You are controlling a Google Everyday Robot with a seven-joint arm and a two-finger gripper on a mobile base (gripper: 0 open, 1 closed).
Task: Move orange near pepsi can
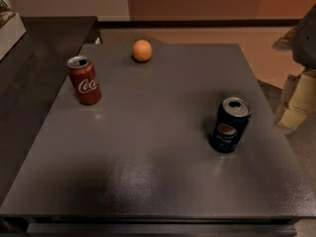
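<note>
- Sitting at the far edge of the grey surface [158, 181], a little left of its middle, is the orange [141, 50]; it is resting alone, touching nothing.
- The pepsi can [229, 125] is standing upright on the right half of the surface, nearer the front, with its round logo facing the camera and its silver top showing.
- The orange and the pepsi can are lying well apart, on a diagonal from far left to near right, with bare surface between them.
- A red cola can [85, 80] is standing upright near the left edge. It is sitting closer to the orange than the pepsi can is, but apart from it.
- The claw [295, 107] is hanging at the right edge of the view, out beyond the right side of the surface and roughly level with the pepsi can. It is showing as a pale cream shape under a grey arm part [307, 36].
- The claw is touching none of the three things; whether it is open or closed, I cannot tell.
- A darker counter [39, 48] is running along the left side of the surface, and tan floor [237, 48] is showing beyond the far edge.
</note>
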